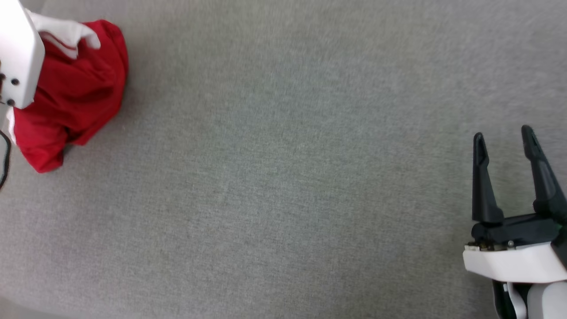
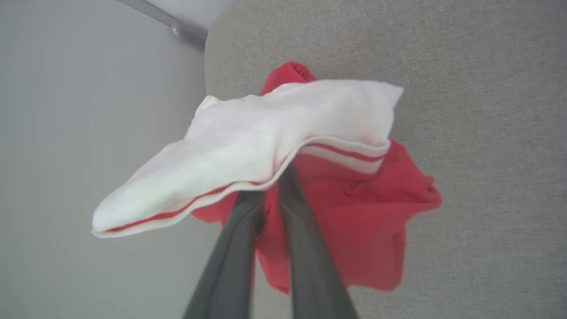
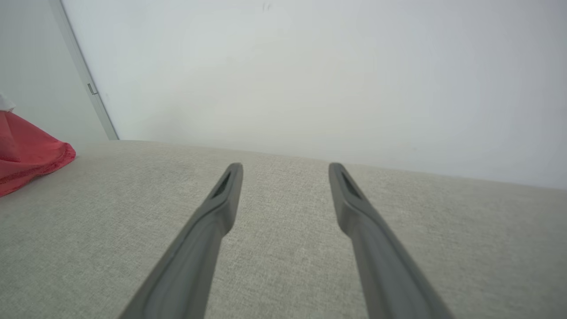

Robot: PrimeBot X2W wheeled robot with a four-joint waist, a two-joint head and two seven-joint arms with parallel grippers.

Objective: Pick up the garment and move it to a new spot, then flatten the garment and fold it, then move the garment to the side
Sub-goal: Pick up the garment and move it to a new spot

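Note:
The garment, red with a white sleeve, hangs bunched at the far left of the head view, partly behind my pale left forearm. In the left wrist view my left gripper is shut on the garment; the white red-striped sleeve drapes over the fingertips and hides them. My right gripper stands open over bare surface at the lower right, far from the cloth. In the right wrist view the right gripper has nothing between its fingers, and a red edge of the garment shows at the far left.
A wide grey fabric surface lies under both arms. Its rounded edge runs close to the hanging garment, with pale floor beyond. A white wall rises behind the surface's far edge.

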